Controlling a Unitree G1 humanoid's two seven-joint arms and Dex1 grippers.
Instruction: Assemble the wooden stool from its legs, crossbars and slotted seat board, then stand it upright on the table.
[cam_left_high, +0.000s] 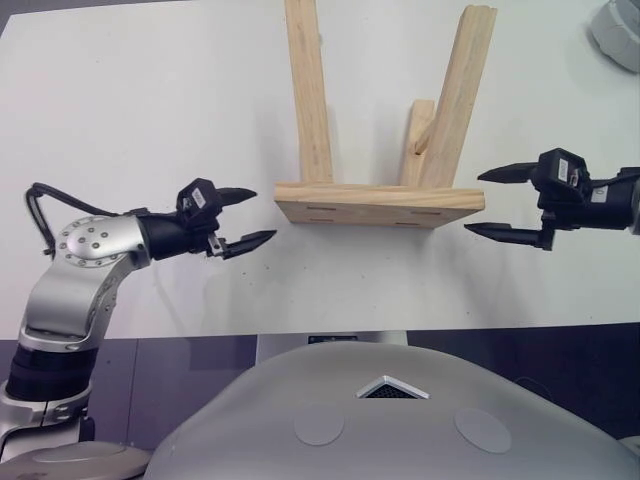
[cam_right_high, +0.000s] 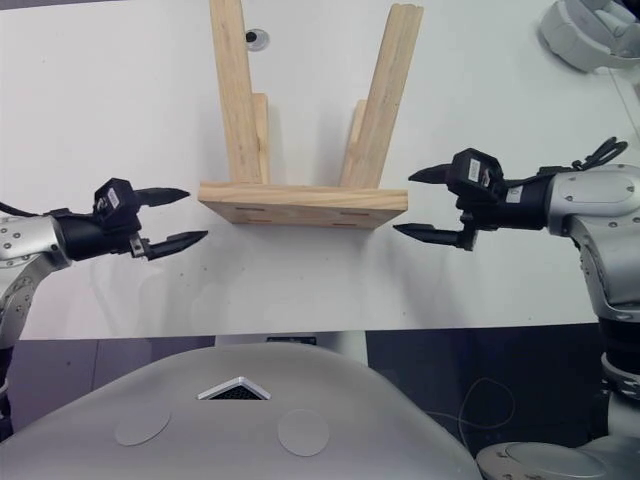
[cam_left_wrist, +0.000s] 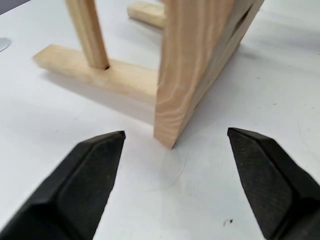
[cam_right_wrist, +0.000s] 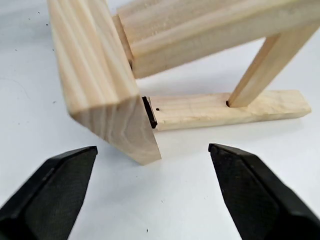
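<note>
The wooden stool (cam_left_high: 380, 203) lies on its side in the upper middle of the frame, on a white desk (cam_left_high: 150, 100). Its seat board (cam_right_high: 303, 204) stands on one long edge, running left to right across the centre. The face turned toward me shows small dark slots (cam_left_high: 320, 210). Two pale legs (cam_left_high: 308, 90) run from the board toward the top edge of the frame, spreading slightly apart. A lower leg (cam_left_high: 422, 125) shows between them, close to the right-hand leg.

My left tool (cam_left_high: 262, 215) sits at centre left, just beside the left end of the seat board and not touching it. Its two black fingers (cam_left_wrist: 90, 175) are spread wide with nothing between them. From my left wrist, the end of the board (cam_left_wrist: 200, 65) stands beyond the gap, its lower corner resting on the desk.

My right tool (cam_left_high: 474, 203) sits at centre right, just beside the right end of the board and also apart from it. Its fingers (cam_right_wrist: 250, 190) are spread wide and hold nothing. From my right wrist, the board's end grain (cam_right_wrist: 95, 75) faces the gap, with one leg (cam_right_wrist: 225, 110) lying flat on the desk behind it.

A grey object (cam_left_high: 615, 30) lies in the upper right corner, well apart from the stool.
</note>
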